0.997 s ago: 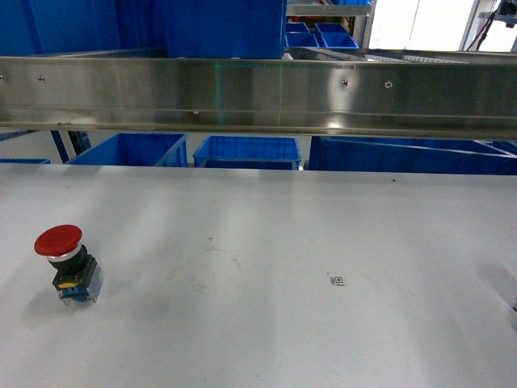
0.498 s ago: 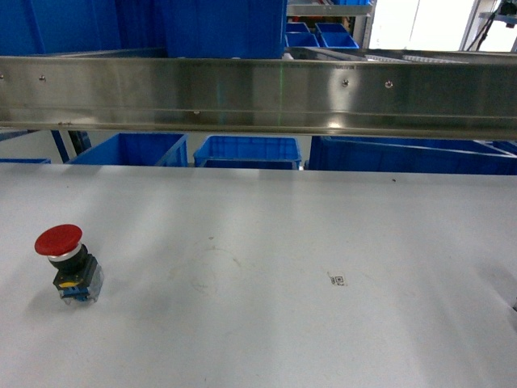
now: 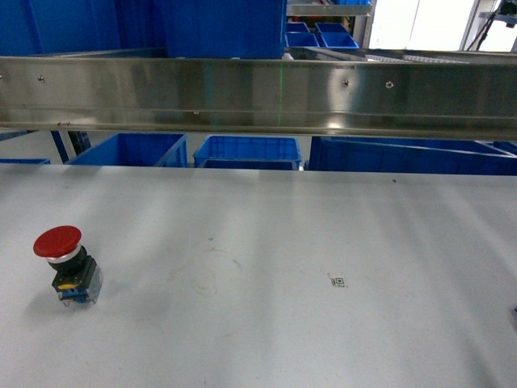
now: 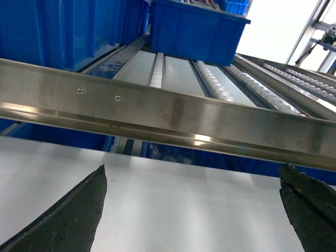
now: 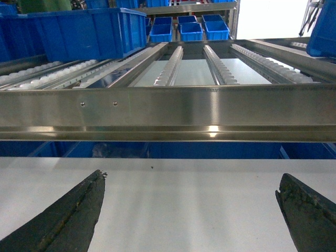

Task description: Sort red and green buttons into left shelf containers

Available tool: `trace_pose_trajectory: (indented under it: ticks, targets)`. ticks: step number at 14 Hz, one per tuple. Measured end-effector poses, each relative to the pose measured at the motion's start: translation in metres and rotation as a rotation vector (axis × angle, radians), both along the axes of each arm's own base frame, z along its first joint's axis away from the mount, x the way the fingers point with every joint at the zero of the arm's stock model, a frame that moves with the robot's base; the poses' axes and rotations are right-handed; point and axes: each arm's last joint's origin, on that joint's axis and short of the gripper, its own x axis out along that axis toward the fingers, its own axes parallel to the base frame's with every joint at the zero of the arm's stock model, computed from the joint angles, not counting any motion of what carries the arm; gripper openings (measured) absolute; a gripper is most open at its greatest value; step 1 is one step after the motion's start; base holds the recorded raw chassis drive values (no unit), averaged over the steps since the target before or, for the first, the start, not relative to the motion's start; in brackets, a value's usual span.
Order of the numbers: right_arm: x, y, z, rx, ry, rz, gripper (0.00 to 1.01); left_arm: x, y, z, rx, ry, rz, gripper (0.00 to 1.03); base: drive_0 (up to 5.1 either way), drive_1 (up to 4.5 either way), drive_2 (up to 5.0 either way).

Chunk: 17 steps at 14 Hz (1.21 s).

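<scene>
The red button (image 3: 63, 262), with a wide red mushroom cap over a black, yellow and blue base, stands upright on the white table (image 3: 266, 323) at the near left. No green button is in view. My left gripper (image 4: 192, 169) is open over bare table, its dark fingers (image 4: 73, 218) wide apart with nothing between them. In the same way my right gripper (image 5: 191, 176) is open and empty, facing the steel shelf rail (image 5: 168, 113). Blue containers (image 3: 246, 151) sit behind and below the shelf crossbar (image 3: 258, 93). Neither arm shows clearly in the head view.
A large blue bin (image 4: 197, 31) and a second one (image 5: 89, 31) rest on the roller tracks (image 5: 220, 65) above the rail. A small printed marker (image 3: 337, 280) lies on the table right of centre. A dark sliver (image 3: 514, 314) touches the right edge.
The faint shadow and dark sliver at the table's right edge have drawn back a little. The red button has stayed in place.
</scene>
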Motion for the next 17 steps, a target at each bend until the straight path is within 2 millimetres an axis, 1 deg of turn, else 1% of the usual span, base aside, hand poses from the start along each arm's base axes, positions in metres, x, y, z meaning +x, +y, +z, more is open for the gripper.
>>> trace_pose_trajectory:
  ticks: [1,2,3,4,7,8,9,10,11,13,14,17]
  targets:
    - [0.0,0.0,-0.002,0.0,0.011,0.005,0.98,0.0,0.0,-0.001,0.0,0.005,0.0,0.98,0.0,0.0,0.0]
    - [-0.008,0.002,-0.01,-0.015,0.02,0.018,0.98,0.001,0.0,-0.001,0.0,0.01,0.0,0.98,0.0,0.0,0.0]
    - [-0.017,0.004,-0.022,-0.047,0.074,0.054,0.98,0.001,0.0,-0.001,0.0,0.01,0.0,0.98,0.0,0.0,0.0]
    - [-0.017,0.005,-0.028,-0.066,0.12,0.078,0.98,0.001,0.0,-0.001,0.0,0.008,0.0,0.98,0.0,0.0,0.0]
    - [-0.002,0.007,-0.057,-0.08,0.284,0.031,0.98,0.001,0.0,-0.001,0.0,0.008,0.0,0.98,0.0,0.0,0.0]
    - [0.009,0.014,-0.062,-0.076,0.3,0.046,0.98,0.001,0.0,-0.001,0.0,0.008,0.0,0.98,0.0,0.0,0.0]
    - [0.023,0.021,-0.063,-0.082,0.281,0.056,0.98,0.001,0.0,-0.001,0.0,0.008,0.0,0.98,0.0,0.0,0.0]
    - [0.032,0.025,-0.069,-0.092,0.279,0.053,0.98,0.001,0.0,-0.001,0.0,0.008,0.0,0.98,0.0,0.0,0.0]
    - [0.035,0.024,-0.076,-0.111,0.293,0.035,0.98,0.001,0.0,-0.001,0.0,0.008,0.0,0.98,0.0,0.0,0.0]
    - [0.035,0.016,-0.073,-0.131,0.248,-0.007,0.98,0.001,0.0,-0.001,0.0,0.009,-0.001,0.98,0.0,0.0,0.0]
    - [0.034,0.013,-0.075,-0.134,0.253,-0.021,0.98,0.001,0.0,-0.001,0.0,0.008,0.0,0.98,0.0,0.0,0.0]
    - [0.037,0.006,-0.095,-0.117,0.324,-0.04,0.98,0.001,0.0,-0.001,0.0,0.009,0.0,0.98,0.0,0.0,0.0]
